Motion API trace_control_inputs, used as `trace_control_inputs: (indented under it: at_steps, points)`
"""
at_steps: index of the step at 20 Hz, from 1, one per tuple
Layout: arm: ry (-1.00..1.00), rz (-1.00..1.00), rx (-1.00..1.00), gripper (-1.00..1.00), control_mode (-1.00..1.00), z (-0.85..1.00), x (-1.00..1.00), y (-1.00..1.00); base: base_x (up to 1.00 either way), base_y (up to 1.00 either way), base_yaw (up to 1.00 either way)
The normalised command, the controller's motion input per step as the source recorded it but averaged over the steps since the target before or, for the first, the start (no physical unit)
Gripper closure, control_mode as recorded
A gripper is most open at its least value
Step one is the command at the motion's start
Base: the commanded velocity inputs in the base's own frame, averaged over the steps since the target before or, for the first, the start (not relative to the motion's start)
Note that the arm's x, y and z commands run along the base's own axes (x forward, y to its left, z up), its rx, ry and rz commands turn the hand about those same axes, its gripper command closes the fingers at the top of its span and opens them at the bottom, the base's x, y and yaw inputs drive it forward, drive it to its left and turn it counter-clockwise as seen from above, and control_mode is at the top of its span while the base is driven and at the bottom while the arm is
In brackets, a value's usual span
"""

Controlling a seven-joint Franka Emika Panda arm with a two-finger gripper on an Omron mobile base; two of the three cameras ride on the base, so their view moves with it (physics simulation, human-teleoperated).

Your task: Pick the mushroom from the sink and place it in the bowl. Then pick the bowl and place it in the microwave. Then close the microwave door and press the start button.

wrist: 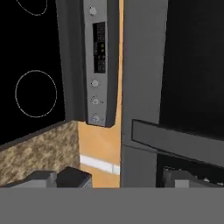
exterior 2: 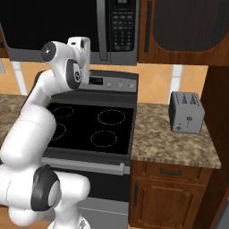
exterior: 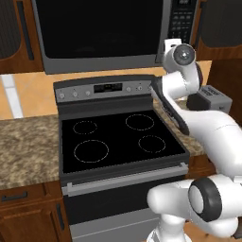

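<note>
The black microwave (exterior: 101,66) hangs over the range, and its dark-glass door (exterior: 94,28) sits flush with the front, shut. A keypad strip (exterior: 182,19) runs down its right side; I cannot single out the start button. My arm is raised, and my gripper (exterior: 173,45) is close in front of the microwave's lower right corner, by the door handle (exterior 2: 102,31). The hand view shows its fingers wide apart, so the gripper is open. The rolled hand view has the door (wrist: 192,65) and its handle bar (wrist: 175,140) on the right. The mushroom, bowl and sink are out of view.
A black glass-top stove (exterior: 118,137) with a grey control panel (exterior: 106,89) stands under the microwave. A grey toaster (exterior 2: 187,112) sits on the granite counter (exterior 2: 170,143) to the right. Wooden cabinets (exterior 2: 188,31) flank the microwave.
</note>
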Motion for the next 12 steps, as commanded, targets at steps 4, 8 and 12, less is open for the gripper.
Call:
trace_control_inputs:
  at_steps: [4, 8, 12]
  points:
    - [-0.24, 0.22, 0.23, -1.00, -1.00, 0.21, -0.51, -0.73, 0.00, 0.00, 0.00]
    - [-0.27, 0.27, 0.02, 1.00, -1.00, 0.11, 0.07, -0.65, 0.00, 0.00, 0.00]
    - [-0.23, 0.26, 0.01, 1.00, -1.00, 0.00, 0.42, -0.12, 0.00, 0.00, 0.00]
